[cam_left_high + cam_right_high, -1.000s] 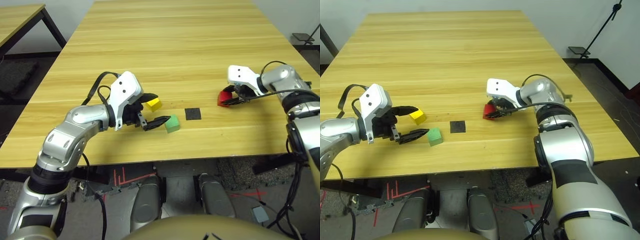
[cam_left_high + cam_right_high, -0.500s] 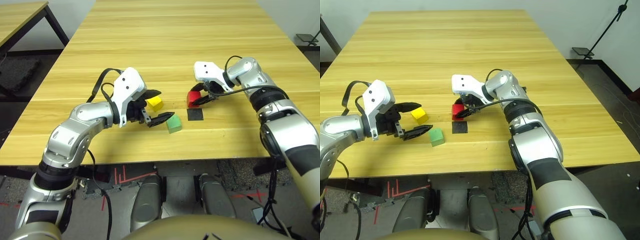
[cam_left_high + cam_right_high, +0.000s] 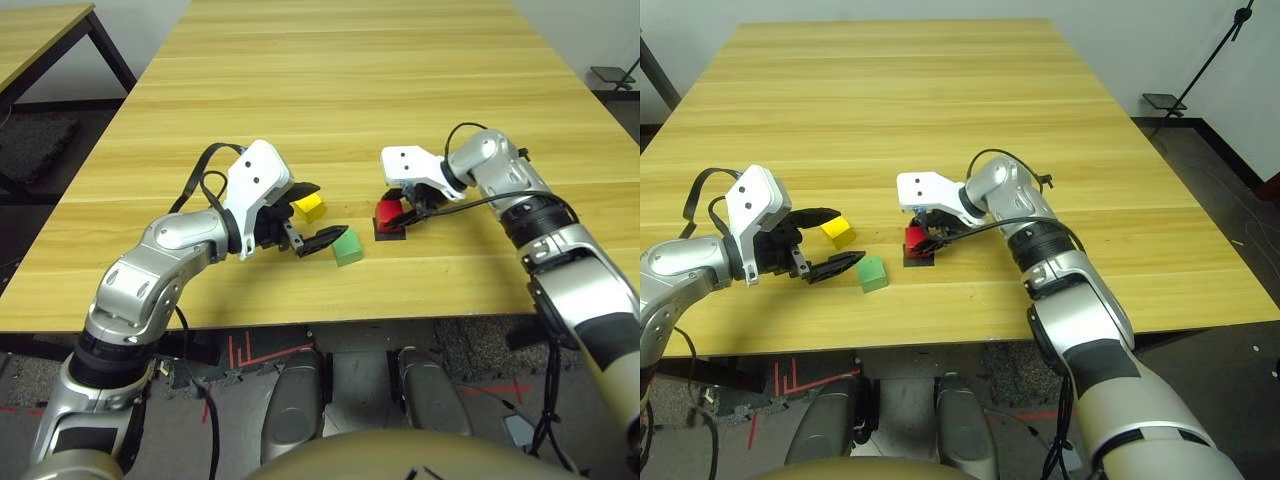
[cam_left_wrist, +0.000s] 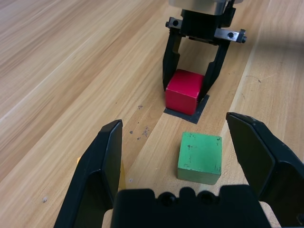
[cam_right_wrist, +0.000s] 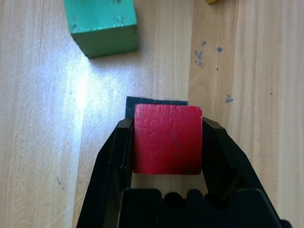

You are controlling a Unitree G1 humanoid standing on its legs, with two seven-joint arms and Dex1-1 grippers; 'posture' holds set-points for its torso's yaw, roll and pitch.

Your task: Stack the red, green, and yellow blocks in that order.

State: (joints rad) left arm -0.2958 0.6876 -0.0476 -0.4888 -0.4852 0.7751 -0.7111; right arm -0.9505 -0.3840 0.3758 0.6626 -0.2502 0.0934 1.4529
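My right gripper [image 5: 167, 142] clamped the red block [image 5: 167, 138] squarely over the black patch [image 4: 186, 112]; my left gripper [image 4: 190, 156] gaped wide near the green block [image 4: 200, 157] and yellow block [image 3: 309, 207].

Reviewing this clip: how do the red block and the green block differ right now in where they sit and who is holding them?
The red block sits on the black square patch; the green block lies on the bare wooden table. The right gripper is shut on the red block's sides, while the green block lies free in front of the open left gripper, untouched. Both are plain cubes of equal size, resting flat.
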